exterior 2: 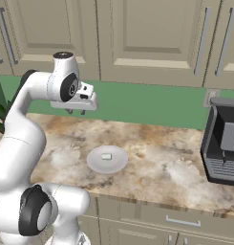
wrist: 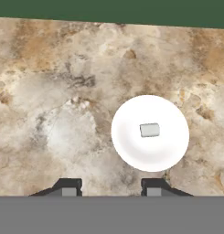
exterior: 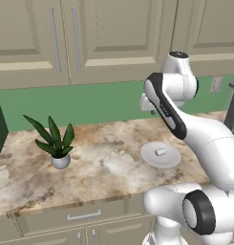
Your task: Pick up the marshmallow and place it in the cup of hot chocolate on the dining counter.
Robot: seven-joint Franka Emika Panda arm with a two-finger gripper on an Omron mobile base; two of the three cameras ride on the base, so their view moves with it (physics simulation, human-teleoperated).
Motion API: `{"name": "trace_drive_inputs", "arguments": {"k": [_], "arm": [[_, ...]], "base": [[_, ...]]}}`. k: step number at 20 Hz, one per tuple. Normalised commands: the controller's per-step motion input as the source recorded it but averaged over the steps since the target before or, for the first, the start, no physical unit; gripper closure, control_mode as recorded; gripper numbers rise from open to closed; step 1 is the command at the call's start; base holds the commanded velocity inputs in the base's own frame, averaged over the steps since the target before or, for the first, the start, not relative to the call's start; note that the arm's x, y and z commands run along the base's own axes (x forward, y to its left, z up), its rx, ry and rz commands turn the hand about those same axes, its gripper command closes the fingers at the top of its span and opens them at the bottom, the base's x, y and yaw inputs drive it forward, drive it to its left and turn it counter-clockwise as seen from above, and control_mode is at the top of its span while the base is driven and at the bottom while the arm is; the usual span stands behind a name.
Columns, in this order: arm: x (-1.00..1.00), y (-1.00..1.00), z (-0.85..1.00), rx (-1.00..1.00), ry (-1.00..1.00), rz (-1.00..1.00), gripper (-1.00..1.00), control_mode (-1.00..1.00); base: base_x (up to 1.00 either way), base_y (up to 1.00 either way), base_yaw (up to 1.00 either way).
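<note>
Below, marshmallow (wrist: 150, 130) on plate (wrist: 170, 155), tool (wrist: 109, 188) above, apart

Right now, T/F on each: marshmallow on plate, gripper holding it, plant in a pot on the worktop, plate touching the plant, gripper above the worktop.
1. The marshmallow lies on the plate. True.
2. The gripper holds the marshmallow. False: it holds nothing.
3. A potted plant stands on the worktop. True.
4. The plate touches the plant. False: they stand well apart.
5. The gripper hangs above the worktop. True.
</note>
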Motion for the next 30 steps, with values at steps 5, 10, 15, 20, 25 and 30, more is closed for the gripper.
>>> {"name": "trace_drive_inputs", "arguments": {"k": [5,10,15,20,25,30], "arm": [[-0.32,-0.02,-0.04,0.04,-0.02,-0.01,-1.00,-1.00],[-0.78,-0.16,-0.51,0.01,0.02,-0.04,-1.00,-1.00],[-0.40,-0.11,-0.76,0.00,0.12,-0.27,-1.00,-1.00],[-0.04,-0.04,-0.83,0.02,0.24,-0.42,-1.00,-1.00],[0.01,-0.15,-0.67,0.08,0.17,-0.40,-1.00,-1.00],[0.12,-0.19,-0.45,0.07,0.07,-0.29,-1.00,-1.00]], "base": [[0.00,0.00,0.00],[0.00,0.00,0.00],[0.00,0.00,0.00],[0.00,0.00,0.00],[0.00,0.00,0.00],[0.00,0.00,0.00]]}}
